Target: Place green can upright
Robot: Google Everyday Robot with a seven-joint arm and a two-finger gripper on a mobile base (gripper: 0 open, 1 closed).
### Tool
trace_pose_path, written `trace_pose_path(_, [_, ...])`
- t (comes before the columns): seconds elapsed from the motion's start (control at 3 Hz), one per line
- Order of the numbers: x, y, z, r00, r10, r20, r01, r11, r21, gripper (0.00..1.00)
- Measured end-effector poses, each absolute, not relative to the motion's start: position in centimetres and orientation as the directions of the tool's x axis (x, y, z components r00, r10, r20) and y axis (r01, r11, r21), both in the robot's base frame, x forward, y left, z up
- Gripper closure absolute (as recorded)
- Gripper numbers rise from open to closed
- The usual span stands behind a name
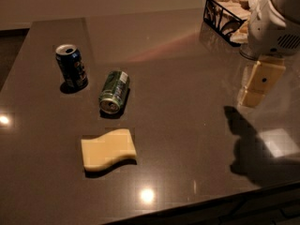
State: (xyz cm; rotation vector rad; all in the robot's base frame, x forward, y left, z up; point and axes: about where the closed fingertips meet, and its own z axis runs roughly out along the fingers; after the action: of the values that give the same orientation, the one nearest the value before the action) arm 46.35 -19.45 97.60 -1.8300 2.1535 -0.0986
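Green can (114, 92) lies on its side on the counter (187, 125). Long axis runs near-to-far, silver end toward the camera. Upright dark blue can (71, 66) nearby. End effector (257, 84) hangs well apart at view's right. Released or clenched: cannot tell.

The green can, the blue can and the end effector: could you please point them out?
green can (114, 92), camera view, middle of its side.
blue can (71, 67), camera view, middle of its body.
end effector (251, 97), camera view, far right, fingertip end.
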Motion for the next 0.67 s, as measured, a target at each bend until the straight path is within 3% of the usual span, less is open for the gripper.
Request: trace_pose_path(0.67, [50.5,-13.7,96.9,0.108,-0.980,-0.170,-0.959,-0.057,-0.279,0.00])
